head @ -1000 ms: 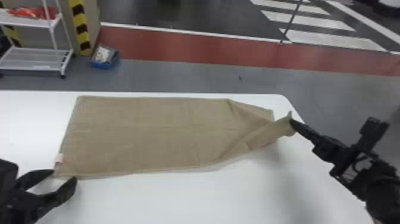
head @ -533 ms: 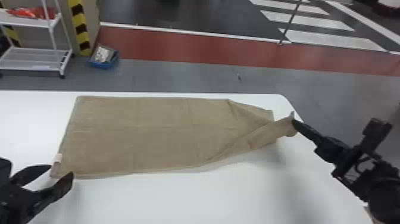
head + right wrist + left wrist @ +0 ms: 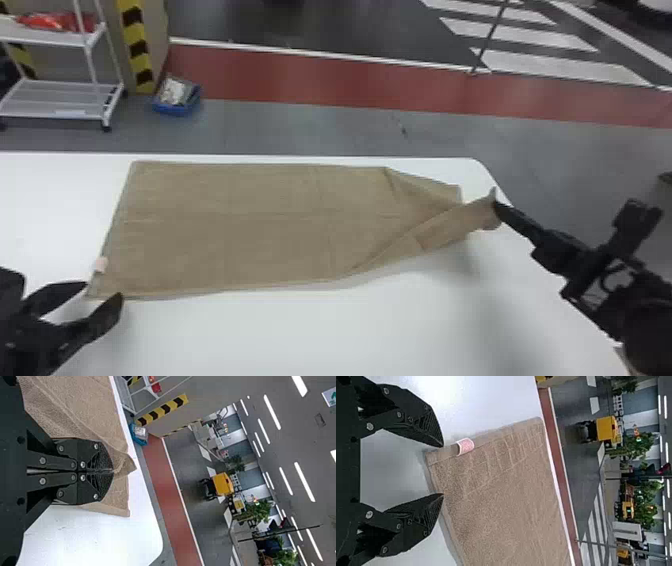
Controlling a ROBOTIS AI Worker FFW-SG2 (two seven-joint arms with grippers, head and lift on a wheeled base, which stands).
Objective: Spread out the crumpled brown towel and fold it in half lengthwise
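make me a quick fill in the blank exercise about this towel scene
The brown towel lies on a ____ table.
The gripper clamped on the towel is the robot's ____ one.
The fingers of the left gripper are ____.
The small tag at the towel's edge is mostly ____ in colour.

Missing words: white; right; open; pink

No wording can be read. A small pink-and-white rectangular tag [image 3: 465, 446] lies at the edge of the brown cloth towel [image 3: 502, 490], near a corner — its print is too small to make out. A white flat sign [image 3: 330, 396] bears a green mark — what it says cannot be told.
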